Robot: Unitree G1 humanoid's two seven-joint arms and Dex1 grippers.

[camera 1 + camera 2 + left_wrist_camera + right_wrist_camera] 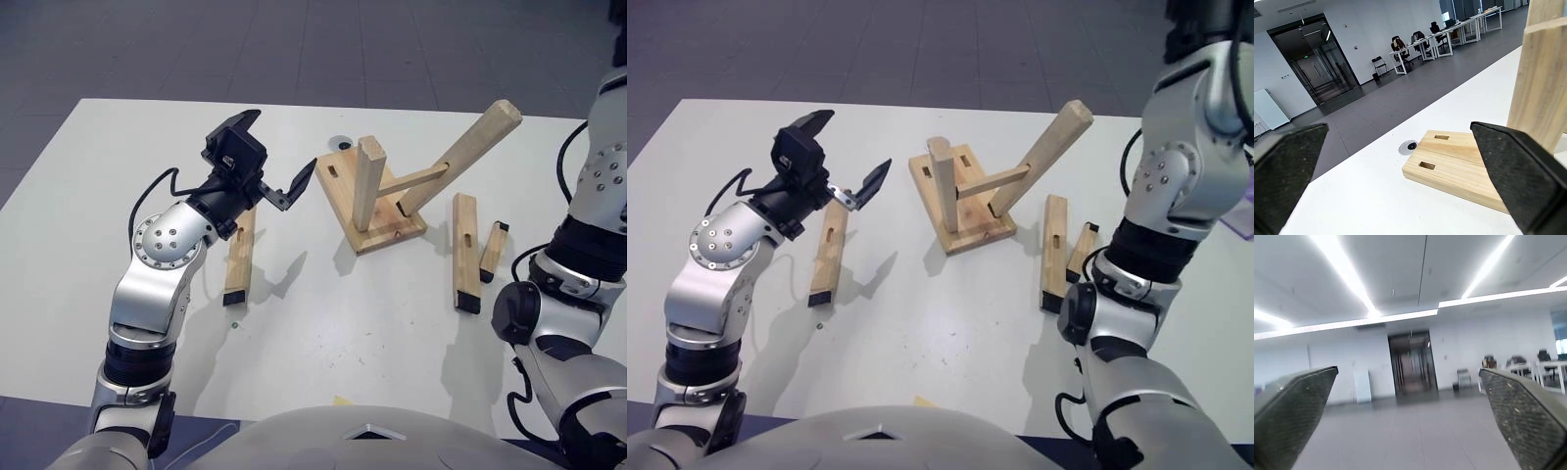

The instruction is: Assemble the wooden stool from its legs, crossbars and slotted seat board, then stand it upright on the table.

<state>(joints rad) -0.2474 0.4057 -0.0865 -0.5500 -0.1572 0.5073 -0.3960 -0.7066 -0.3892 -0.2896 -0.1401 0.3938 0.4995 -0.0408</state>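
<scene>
The slotted seat board (342,199) lies tilted on the white table (343,333). Two legs stand in it: a near one pointing up (368,179) and a far one leaning right (473,143), with a crossbar (416,180) between them. A loose leg (240,257) lies under my left arm. Another loose leg (465,251) and a shorter piece (493,251) lie to the right of the board. My left gripper (281,142) hovers open just left of the board, nothing in it; the left wrist view faces the board (1459,164) between its fingers (1518,171). My right gripper (1408,374) is open, raised and facing the room.
A round cable grommet (340,143) sits in the table just behind the seat board. The near half of the table in front of the parts is bare. My right arm (1176,196) rises at the table's right edge.
</scene>
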